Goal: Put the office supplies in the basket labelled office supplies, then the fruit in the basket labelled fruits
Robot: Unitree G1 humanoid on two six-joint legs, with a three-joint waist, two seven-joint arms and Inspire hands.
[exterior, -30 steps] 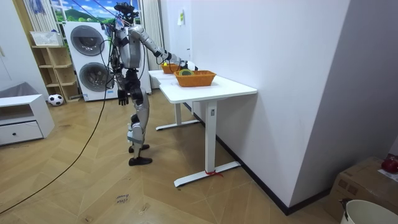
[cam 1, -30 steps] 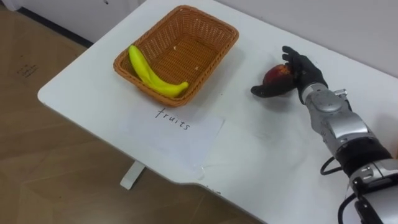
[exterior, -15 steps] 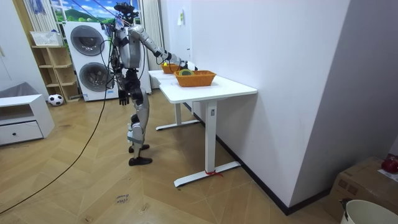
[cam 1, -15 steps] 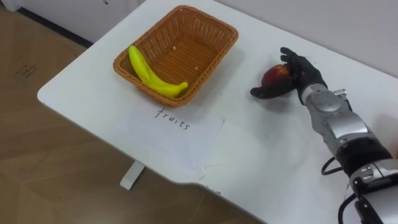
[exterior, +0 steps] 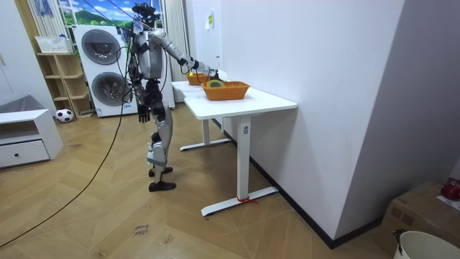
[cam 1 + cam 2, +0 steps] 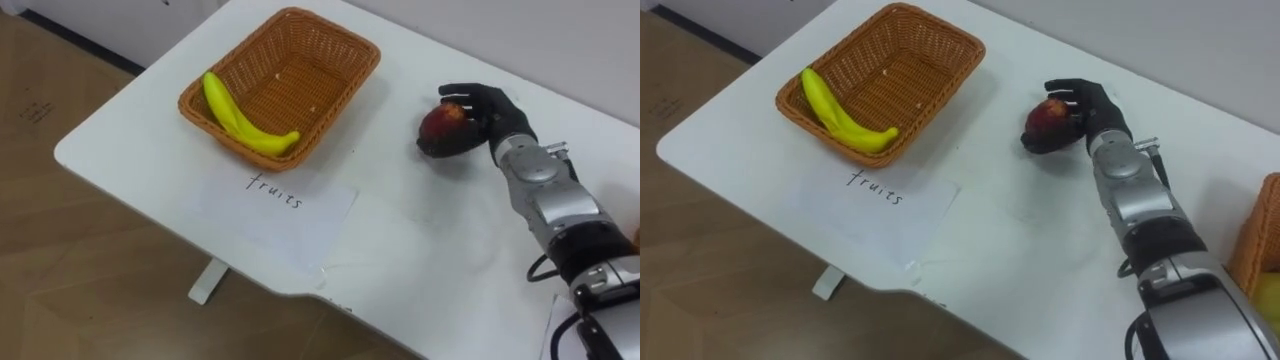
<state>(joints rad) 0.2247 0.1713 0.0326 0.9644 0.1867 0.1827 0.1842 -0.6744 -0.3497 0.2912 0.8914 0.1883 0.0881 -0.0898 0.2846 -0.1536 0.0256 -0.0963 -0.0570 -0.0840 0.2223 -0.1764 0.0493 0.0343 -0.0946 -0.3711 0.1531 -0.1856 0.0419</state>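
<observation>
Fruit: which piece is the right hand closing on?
The red apple, on the white table right of the wicker basket: the right hand is starting to close round it. The yellow banana lies untouched inside the basket.

White table (image 6: 430, 245), wicker basket (image 6: 322, 58), paper sheet (image 6: 270, 205) just beside, 2nd basket (image 6: 1258, 235) at rt edge

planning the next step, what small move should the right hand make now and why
Probably close the fingers on the apple first, to lift it and carry it left toward the basket. The right hand is only starting to close its fingers round the apple, which sits apart from the basket, to its right. The basket already holds a banana, so it looks like the fruit one.
</observation>
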